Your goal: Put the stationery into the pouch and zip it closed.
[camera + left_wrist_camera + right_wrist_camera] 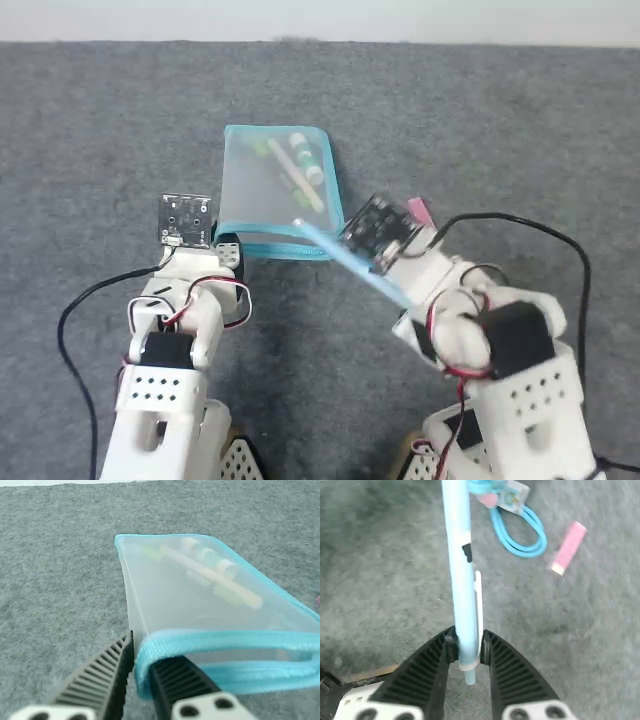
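Note:
A translucent pouch point(272, 185) with teal trim lies at the table's middle, holding a green marker point(307, 160), a pencil point(295, 182) and other sticks. My left gripper point(230, 250) is shut on the pouch's near left corner point(142, 652), beside the open teal zip edge point(230, 642). My right gripper point(468, 636) is shut on a light blue pen point(459, 570). The pen point(345, 260) slants up left, and its tip is above the pouch's near edge. The zip's blue loop pull point(520, 535) lies to the right of the pen.
A pink eraser point(420, 211) point(568, 547) lies on the grey carpet right of the pouch, close to the right arm's camera board point(380, 232). Black cables point(540, 228) loop beside both arms. Bare carpet stretches far left and far right.

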### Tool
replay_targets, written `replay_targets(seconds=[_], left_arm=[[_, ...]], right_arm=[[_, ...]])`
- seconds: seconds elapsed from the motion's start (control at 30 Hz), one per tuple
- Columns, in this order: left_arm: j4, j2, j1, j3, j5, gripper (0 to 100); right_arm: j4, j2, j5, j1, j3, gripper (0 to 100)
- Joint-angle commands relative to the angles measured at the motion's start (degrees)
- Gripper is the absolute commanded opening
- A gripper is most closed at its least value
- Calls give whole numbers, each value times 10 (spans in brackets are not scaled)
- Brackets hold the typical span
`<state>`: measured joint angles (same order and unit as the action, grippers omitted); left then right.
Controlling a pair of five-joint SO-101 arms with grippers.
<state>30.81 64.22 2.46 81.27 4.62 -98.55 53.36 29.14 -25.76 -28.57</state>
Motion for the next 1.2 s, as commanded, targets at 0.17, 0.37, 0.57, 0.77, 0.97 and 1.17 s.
replay_targets(seconds=[0.17, 0.37, 0.57, 0.77, 0.97, 1.17], left_arm=[[-23, -4, -2, -5, -3, 13], [-21, -3, -35, -5, -3, 13], [-21, -3, -55, -4, -4, 13], [-21, -1, -55, -3, -4, 13], [-22, 0, -73, -6, -4, 13], [-23, -3, -94, -4, -4, 13]], right_arm=[[26, -54, 9, -36, -42, 6], [111, -188, -58, -36, -41, 6], [134, -299, -99, -35, 37, 6], [107, -409, -147, -21, 178, 6], [32, -550, -151, -23, 352, 7], [-42, -654, -195, -40, 543, 9]])
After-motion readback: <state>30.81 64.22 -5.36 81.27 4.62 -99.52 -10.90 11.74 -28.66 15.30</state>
